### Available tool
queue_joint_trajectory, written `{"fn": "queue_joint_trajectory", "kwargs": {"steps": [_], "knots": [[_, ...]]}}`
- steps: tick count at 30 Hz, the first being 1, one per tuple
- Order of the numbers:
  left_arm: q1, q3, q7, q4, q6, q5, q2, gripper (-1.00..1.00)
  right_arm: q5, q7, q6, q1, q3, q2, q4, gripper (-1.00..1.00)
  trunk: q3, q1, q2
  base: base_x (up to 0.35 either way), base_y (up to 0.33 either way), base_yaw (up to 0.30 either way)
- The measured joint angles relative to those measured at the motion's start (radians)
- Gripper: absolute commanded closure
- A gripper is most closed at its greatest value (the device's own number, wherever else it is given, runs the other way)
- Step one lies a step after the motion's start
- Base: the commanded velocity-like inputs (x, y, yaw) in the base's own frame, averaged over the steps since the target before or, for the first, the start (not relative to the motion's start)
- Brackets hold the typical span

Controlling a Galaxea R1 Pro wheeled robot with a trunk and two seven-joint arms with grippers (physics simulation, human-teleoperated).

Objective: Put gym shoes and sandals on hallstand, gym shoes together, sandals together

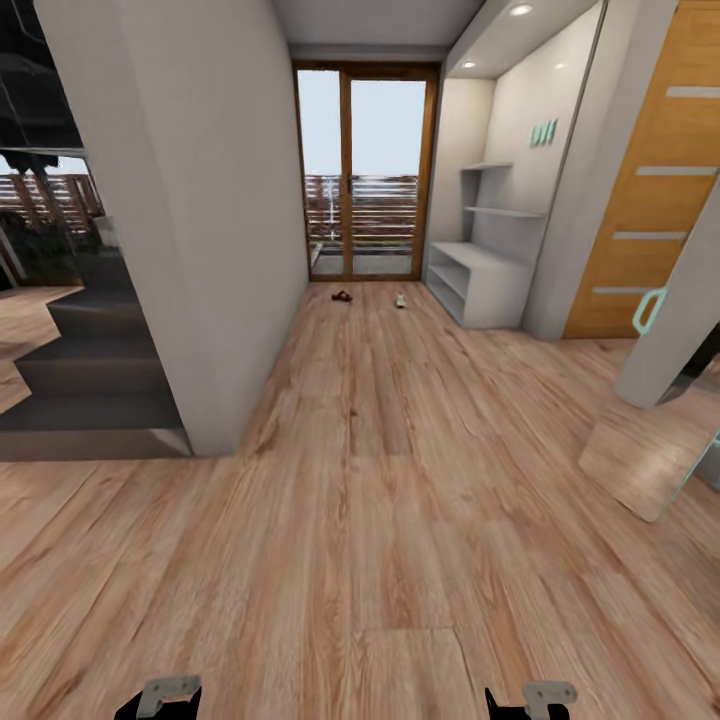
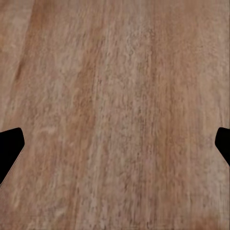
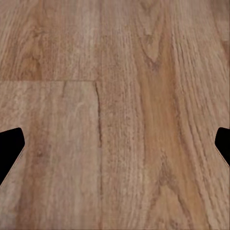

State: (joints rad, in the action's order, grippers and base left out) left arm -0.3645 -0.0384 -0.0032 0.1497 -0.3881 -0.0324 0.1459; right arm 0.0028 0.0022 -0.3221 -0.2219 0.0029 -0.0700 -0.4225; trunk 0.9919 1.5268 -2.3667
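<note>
Two grippers sit at the near edge of the head view, the left gripper (image 1: 160, 697) and the right gripper (image 1: 530, 699), both low over the corridor floor (image 1: 380, 520). In each wrist view the two dark fingertips (image 2: 10, 148) stand wide apart at opposite borders with bare planks between them; both pincers are spread and hold nothing. The right gripper (image 3: 115, 148) looks down on a plank seam and strong grain.

Farther on, the floor runs straight ahead between a grey wall (image 1: 200, 220) and an orange-brown door (image 1: 655, 190). Well ahead, near the glass balcony door (image 1: 365, 170), lie a dark sandal (image 1: 342, 296) and, beside it to the right, a pale gym shoe (image 1: 400, 300); both are too small to tell their long axis, and the other shoes cannot be made out. A grey shelf unit (image 1: 480, 280) with teal letters above stands just right of them. Both objects lie far forward, roughly midway between the arms, so neither arm is clearly nearer; a drive forward is judged to come first.
</note>
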Motion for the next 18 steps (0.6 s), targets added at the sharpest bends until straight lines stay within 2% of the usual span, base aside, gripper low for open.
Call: {"fn": "queue_joint_trajectory", "kwargs": {"steps": [18], "knots": [[0.000,0.000,0.000,0.000,0.000,-0.003,0.000,-1.00,0.000,0.000,0.000,0.000,0.000,0.000,0.000,-1.00,0.000,0.000,0.000,0.339,0.000,0.000]]}}
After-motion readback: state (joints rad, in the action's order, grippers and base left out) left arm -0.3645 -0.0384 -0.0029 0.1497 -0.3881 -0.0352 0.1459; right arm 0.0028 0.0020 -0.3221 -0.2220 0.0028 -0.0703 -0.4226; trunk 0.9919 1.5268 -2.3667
